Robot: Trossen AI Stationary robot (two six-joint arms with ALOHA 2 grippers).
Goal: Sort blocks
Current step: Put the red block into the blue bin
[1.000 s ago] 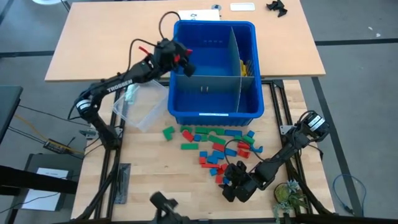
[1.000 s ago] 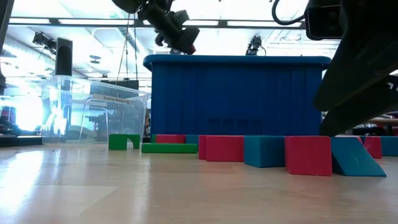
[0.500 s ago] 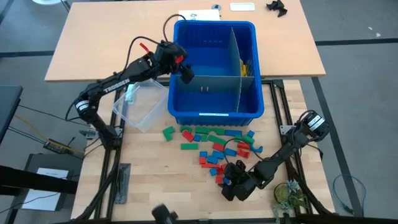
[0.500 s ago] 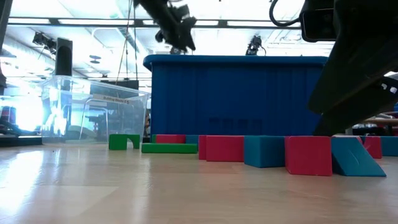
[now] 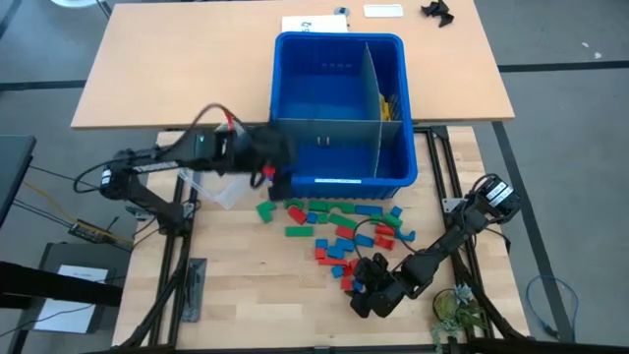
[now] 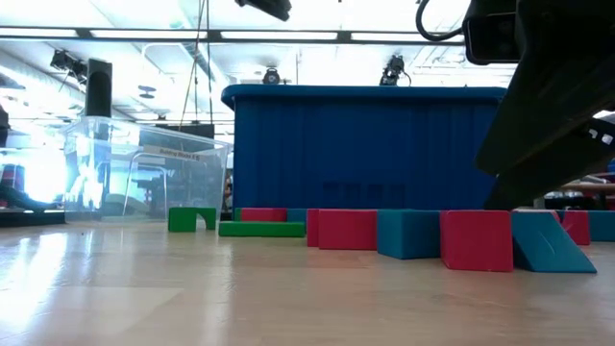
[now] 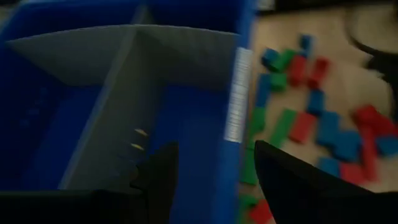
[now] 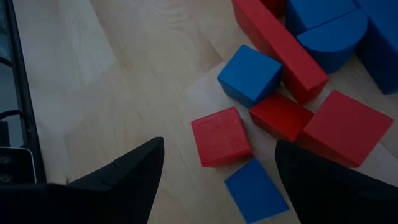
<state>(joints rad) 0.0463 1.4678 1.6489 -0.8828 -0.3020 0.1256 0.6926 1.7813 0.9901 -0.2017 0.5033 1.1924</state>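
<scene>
Dozens of blocks in red, blue and green lie scattered on the wooden table just near of the blue bin, and a few yellow ones sit in the bin's far right compartment. A grey divider splits the bin into sections. Left of the bin, touching its near left corner, stands a clear tub. The left gripper hangs over that near left corner of the bin, its arm reaching in from the left across the tub; in its wrist view the two dark fingers stand apart with nothing between them, released, looking down over the bin's wall onto the blocks beyond. The right gripper sits low at the near edge of the pile, its arm running off to the right; its fingers are spread wide and empty, with a red block and a blue block on the table between them and more red and blue pieces just beyond. From table height, a green arch block and a flat green bar lie in front of the bin, with red and blue blocks to their right.
</scene>
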